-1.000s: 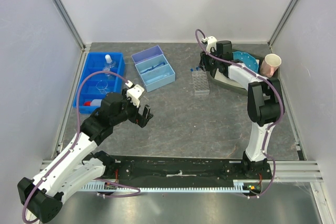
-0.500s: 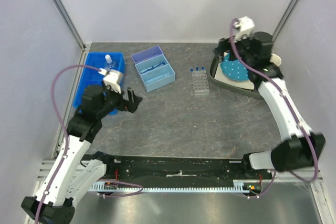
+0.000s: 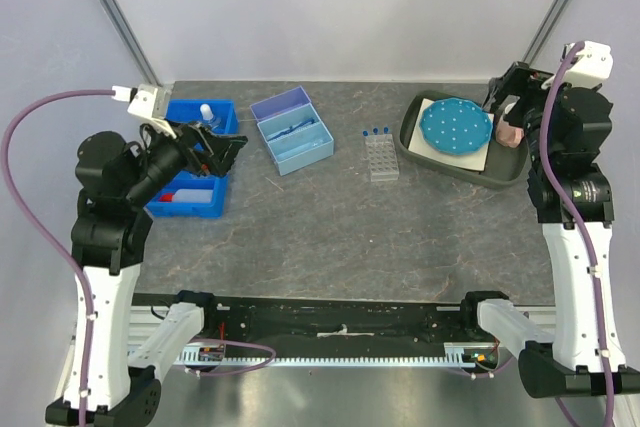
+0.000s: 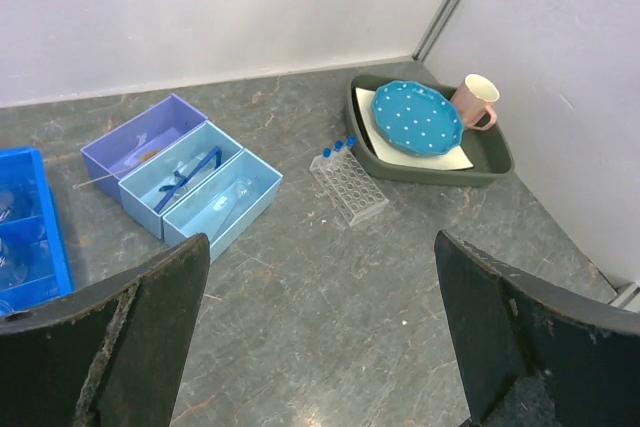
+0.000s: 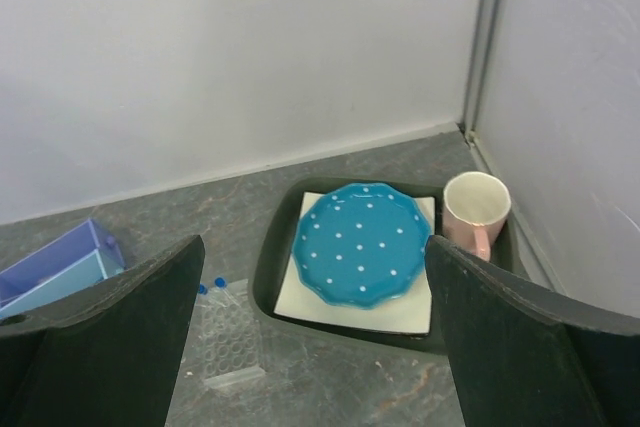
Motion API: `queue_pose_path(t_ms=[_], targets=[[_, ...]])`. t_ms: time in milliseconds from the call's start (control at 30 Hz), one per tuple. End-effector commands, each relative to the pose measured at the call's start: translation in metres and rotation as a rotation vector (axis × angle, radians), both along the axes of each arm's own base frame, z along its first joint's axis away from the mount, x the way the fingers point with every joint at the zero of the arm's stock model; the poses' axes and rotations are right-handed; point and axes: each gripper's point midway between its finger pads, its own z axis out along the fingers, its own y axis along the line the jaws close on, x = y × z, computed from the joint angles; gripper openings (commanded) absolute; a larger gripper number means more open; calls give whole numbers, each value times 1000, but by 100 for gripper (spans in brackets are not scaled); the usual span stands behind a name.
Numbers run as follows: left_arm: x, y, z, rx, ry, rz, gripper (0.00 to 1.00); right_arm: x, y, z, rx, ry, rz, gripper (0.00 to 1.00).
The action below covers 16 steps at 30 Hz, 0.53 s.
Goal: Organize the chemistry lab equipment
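My left gripper [image 3: 222,147] hangs open and empty, high over the blue bin [image 3: 190,209] that holds a capped clear bottle [image 3: 206,113] and a white squeeze bottle with a red nozzle [image 3: 176,196]. The compartment box [image 4: 180,172] holds blue-rimmed safety glasses [image 4: 190,169] and a clear flask [image 4: 225,197]. Blue-capped tubes [image 3: 373,132] stand in the clear rack [image 3: 380,157]. My right gripper [image 3: 507,97] is open and empty, raised above the right end of the dark tray [image 3: 418,152]. In the wrist views both grippers [image 4: 320,347] [image 5: 310,347] show wide gaps.
The dark tray [image 5: 262,267] carries a blue white-dotted plate [image 5: 362,242] on a white sheet, with a pink cup [image 5: 476,205] beside it. White walls and metal posts close in the back and sides. The rack [image 5: 230,347] stands left of the tray.
Both arms have lifted and drawn back toward their own sides. The right gripper left the rack area and opened; the left swung from the table's middle to above the blue bin.
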Motion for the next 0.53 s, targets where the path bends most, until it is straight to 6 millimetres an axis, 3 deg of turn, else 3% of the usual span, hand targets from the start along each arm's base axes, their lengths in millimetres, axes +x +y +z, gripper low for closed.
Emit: queue_pose_path(t_ms=[0, 500], targets=[[-20, 0, 10, -27, 17, -6, 100, -12, -18, -8, -17, 49, -99, 98], [-24, 8, -5, -13, 32, 35, 100, -16, -4, -15, -57, 66, -6, 98]])
